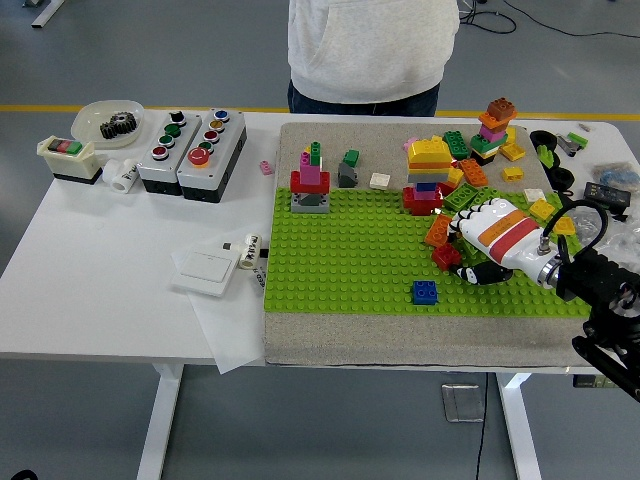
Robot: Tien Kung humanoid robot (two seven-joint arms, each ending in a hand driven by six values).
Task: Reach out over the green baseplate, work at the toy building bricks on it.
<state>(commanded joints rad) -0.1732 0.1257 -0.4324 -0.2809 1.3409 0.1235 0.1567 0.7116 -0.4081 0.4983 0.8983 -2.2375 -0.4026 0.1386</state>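
The green baseplate lies on a tan mat. My right hand, white with red and orange stripes, reaches in from the right over the plate's right part. Its fingers are curled down, and a tilted red brick sits between their tips and the black thumb. An orange brick lies just beside the knuckles. A blue brick stands alone near the plate's front. A red, pink and green tower on a grey base stands at the plate's back left. A yellow-and-red stack stands at the back.
Loose bricks are heaped at the mat's back right. Two button boxes, a dish with a gear and a white switch plate lie left of the mat. A person stands at the far side. Cables and parts lie at the right edge.
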